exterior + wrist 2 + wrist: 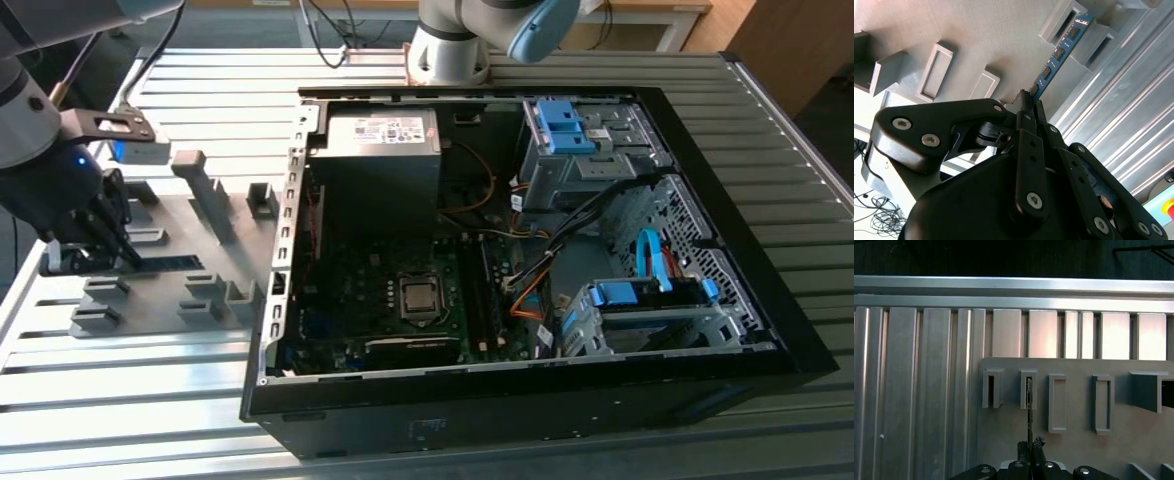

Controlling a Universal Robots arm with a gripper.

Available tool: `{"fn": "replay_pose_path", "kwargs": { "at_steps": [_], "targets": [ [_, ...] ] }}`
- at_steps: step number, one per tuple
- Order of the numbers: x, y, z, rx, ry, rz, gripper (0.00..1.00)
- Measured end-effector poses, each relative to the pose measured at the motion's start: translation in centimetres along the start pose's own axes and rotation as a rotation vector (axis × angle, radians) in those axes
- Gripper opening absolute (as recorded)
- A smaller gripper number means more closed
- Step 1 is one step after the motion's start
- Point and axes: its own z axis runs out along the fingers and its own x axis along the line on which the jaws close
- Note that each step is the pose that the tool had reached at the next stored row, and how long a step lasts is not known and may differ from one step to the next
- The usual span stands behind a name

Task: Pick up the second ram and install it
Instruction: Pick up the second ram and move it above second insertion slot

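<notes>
The claw (112, 246) hangs over the gray slotted rack (200, 215) at the exterior view's left, on the ribbed metal bench (134, 400). In the second wrist view its fingers (1025, 107) are pinched nearly together on the near end of the second ram (1061, 50). The blue-green strip stands on edge, and its far end is over the slot of one raised block of the rack. The open computer case (534, 250) lies well apart, toward the exterior view's right.
</notes>
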Motion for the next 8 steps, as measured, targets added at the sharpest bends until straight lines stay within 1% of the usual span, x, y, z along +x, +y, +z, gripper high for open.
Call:
{"fn": "replay_pose_path", "kwargs": {
  "at_steps": [8],
  "targets": [
    [0.00,0.00,-0.22,0.0000,0.0000,0.000,0.14]
  ]
}}
